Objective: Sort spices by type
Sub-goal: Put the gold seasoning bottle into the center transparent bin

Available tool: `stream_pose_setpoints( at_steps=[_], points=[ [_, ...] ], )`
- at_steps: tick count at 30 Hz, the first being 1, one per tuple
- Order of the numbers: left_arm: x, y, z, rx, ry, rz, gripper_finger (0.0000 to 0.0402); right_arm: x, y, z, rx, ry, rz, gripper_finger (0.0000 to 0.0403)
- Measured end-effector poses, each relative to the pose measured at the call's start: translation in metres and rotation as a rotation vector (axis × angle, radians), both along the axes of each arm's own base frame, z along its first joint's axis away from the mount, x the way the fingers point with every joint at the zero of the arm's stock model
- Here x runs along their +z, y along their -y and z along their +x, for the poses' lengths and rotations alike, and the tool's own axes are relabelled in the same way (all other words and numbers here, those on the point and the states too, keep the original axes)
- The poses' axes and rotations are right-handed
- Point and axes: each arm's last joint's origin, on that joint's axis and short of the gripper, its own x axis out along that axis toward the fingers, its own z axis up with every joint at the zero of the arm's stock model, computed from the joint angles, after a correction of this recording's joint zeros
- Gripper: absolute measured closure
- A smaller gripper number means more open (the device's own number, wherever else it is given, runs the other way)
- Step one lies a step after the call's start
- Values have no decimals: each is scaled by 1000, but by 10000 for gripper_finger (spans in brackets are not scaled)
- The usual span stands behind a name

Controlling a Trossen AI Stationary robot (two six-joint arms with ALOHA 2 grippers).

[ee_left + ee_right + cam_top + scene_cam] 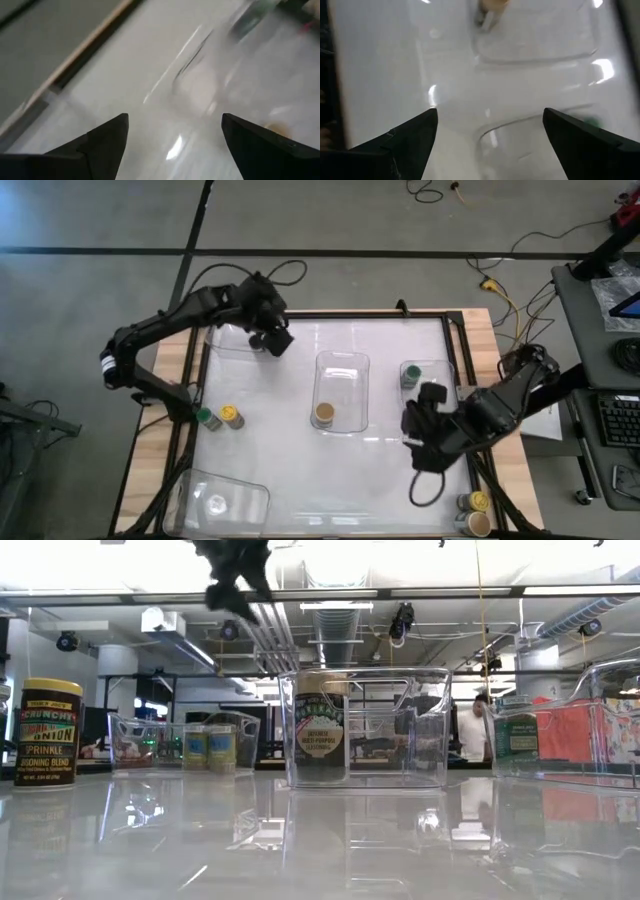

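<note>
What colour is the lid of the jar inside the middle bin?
Tan-brown lid on the jar in the middle bin; high view.

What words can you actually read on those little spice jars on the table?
"CRUNCHY", "ONION", "SPRINKLE" (first letter cut off), "SEASONING BLEND": yellow-lidded jar, low view; its small top line is unreadable.
"RED PEPPER": jar in the middle bin; the rest is too small.
Two yellow-labelled jars and the green-labelled jar: blurred.

Floor (90,220): grey concrete, crossed by dark seam lines. Loose cables (500,275) lie beyond the bench (150,410), which has a pale wooden edge. A desk (600,380) stands alongside. Ceiling: strip lights (330,592) and exposed ducts (170,625).
</note>
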Motion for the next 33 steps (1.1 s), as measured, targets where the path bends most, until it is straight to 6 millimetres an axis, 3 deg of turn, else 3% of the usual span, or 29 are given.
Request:
stream_pose_setpoints(
  at_steps=[6,11,16,19,26,33],
  points=[
    [14,27,18,-97,155,52,98,-16,-22,-13,-127,-48,89,51],
    [9,45,26,-199,122,78,98,-34,-34,-16,-353,-113,185,51],
    [1,57,37,-234,83,103,98,-48,-50,-18,-560,-308,324,51],
    [1,76,40,-289,84,113,98,-56,-62,-19,-629,-403,355,51],
    [4,135,40,-447,101,141,98,-76,-94,-18,-656,-575,438,51],
    [5,160,39,-450,108,198,98,-85,-112,-27,-652,-701,451,51]
  ],
)
